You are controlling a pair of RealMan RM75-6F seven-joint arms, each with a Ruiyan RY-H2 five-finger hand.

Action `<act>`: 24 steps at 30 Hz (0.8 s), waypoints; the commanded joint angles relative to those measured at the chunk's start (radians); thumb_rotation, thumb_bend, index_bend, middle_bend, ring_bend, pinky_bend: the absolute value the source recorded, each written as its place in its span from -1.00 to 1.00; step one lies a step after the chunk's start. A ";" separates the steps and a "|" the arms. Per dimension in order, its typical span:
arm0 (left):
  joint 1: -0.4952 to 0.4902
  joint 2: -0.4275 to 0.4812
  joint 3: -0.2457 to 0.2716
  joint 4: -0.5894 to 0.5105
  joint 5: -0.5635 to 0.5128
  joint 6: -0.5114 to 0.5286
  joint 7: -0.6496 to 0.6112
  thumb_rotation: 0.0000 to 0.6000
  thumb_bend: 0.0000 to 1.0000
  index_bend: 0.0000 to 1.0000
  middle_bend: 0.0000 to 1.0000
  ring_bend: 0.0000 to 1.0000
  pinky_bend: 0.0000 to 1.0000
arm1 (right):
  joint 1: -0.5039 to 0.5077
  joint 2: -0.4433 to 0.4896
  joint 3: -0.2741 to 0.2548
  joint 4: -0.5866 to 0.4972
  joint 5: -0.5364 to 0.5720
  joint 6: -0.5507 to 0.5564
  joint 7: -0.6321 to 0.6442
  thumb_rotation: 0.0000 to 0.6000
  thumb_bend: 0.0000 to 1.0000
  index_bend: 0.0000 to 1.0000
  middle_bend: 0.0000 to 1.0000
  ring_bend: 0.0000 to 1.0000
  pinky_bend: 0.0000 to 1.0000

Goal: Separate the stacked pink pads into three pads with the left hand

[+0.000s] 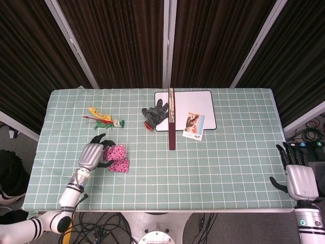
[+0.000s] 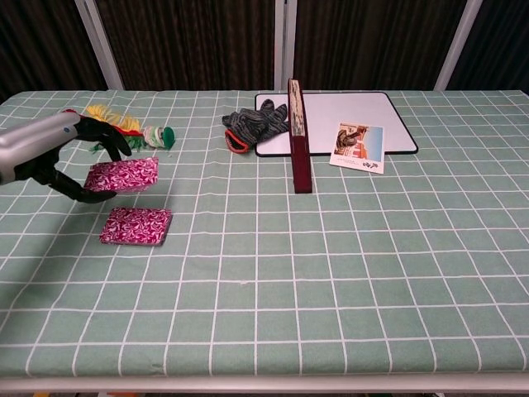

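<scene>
My left hand (image 1: 91, 154) (image 2: 59, 149) is raised above the left part of the table and grips a pink patterned pad (image 2: 121, 175) (image 1: 114, 152) between thumb and fingers. A second pink pad (image 2: 136, 227) (image 1: 120, 164) lies flat on the green checked cloth just below and in front of the held one. Whether the lying pad is one pad or a stack I cannot tell. My right hand (image 1: 298, 175) hangs past the table's right edge with fingers apart and nothing in it.
A feathered toy (image 2: 124, 128) lies behind my left hand. A dark glove (image 2: 252, 124), an upright dark red book (image 2: 298, 145), a whiteboard (image 2: 354, 116) and a photo card (image 2: 359, 147) sit at the back centre.
</scene>
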 commanded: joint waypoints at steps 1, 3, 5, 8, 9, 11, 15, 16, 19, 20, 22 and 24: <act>-0.004 0.003 -0.028 0.066 -0.016 0.001 -0.039 1.00 -0.45 -0.36 -0.18 -0.85 -0.74 | 0.001 -0.002 0.000 -0.009 -0.002 0.004 -0.012 1.00 -0.77 -1.00 -1.00 -1.00 -1.00; -0.004 -0.003 -0.035 0.112 -0.022 0.001 -0.057 1.00 -0.45 -0.36 -0.18 -0.85 -0.74 | 0.001 -0.002 0.001 -0.015 -0.001 0.006 -0.022 1.00 -0.77 -1.00 -1.00 -1.00 -1.00; -0.004 -0.011 -0.037 0.153 -0.029 -0.007 -0.076 1.00 -0.45 -0.36 -0.18 -0.85 -0.74 | 0.001 -0.003 0.000 -0.019 0.001 0.007 -0.029 1.00 -0.77 -1.00 -1.00 -1.00 -1.00; -0.003 -0.029 -0.033 0.216 -0.039 -0.028 -0.105 1.00 -0.45 -0.36 -0.18 -0.85 -0.74 | 0.002 -0.005 0.001 -0.025 0.003 0.008 -0.039 1.00 -0.77 -1.00 -1.00 -1.00 -1.00; -0.002 -0.035 -0.031 0.231 -0.041 -0.034 -0.116 1.00 -0.45 -0.36 -0.18 -0.85 -0.74 | 0.002 -0.005 0.001 -0.026 0.003 0.007 -0.041 1.00 -0.77 -1.00 -1.00 -1.00 -1.00; -0.001 -0.048 -0.024 0.262 -0.040 -0.049 -0.138 1.00 -0.44 -0.37 -0.19 -0.85 -0.74 | 0.003 -0.007 0.000 -0.028 0.004 0.007 -0.047 1.00 -0.77 -1.00 -1.00 -1.00 -1.00; -0.003 -0.065 -0.011 0.304 -0.027 -0.067 -0.165 1.00 -0.45 -0.43 -0.35 -0.85 -0.74 | 0.001 -0.008 -0.002 -0.031 0.002 0.010 -0.051 1.00 -0.77 -1.00 -1.00 -1.00 -1.00; -0.003 -0.067 -0.008 0.309 -0.024 -0.071 -0.171 1.00 -0.46 -0.46 -0.41 -0.86 -0.74 | 0.001 -0.007 -0.002 -0.031 0.002 0.012 -0.051 1.00 -0.77 -1.00 -1.00 -1.00 -1.00; -0.005 -0.067 -0.004 0.315 -0.016 -0.080 -0.189 1.00 -0.50 -0.63 -0.63 -0.91 -0.74 | -0.002 -0.005 -0.002 -0.032 0.002 0.016 -0.047 1.00 -0.77 -1.00 -1.00 -1.00 -1.00; -0.005 -0.067 -0.004 0.315 -0.014 -0.079 -0.192 1.00 -0.52 -0.67 -0.68 -0.91 -0.75 | -0.002 -0.004 -0.002 -0.032 0.001 0.017 -0.046 1.00 -0.77 -1.00 -1.00 -1.00 -1.00; -0.004 -0.062 -0.004 0.307 -0.012 -0.081 -0.196 1.00 -0.53 -0.70 -0.70 -0.92 -0.75 | -0.004 -0.002 -0.002 -0.031 -0.002 0.020 -0.041 1.00 -0.77 -1.00 -1.00 -1.00 -1.00; -0.004 -0.050 -0.001 0.284 -0.011 -0.087 -0.192 1.00 -0.54 -0.70 -0.70 -0.92 -0.75 | -0.005 0.000 -0.002 -0.031 -0.004 0.021 -0.036 1.00 -0.77 -1.00 -1.00 -1.00 -1.00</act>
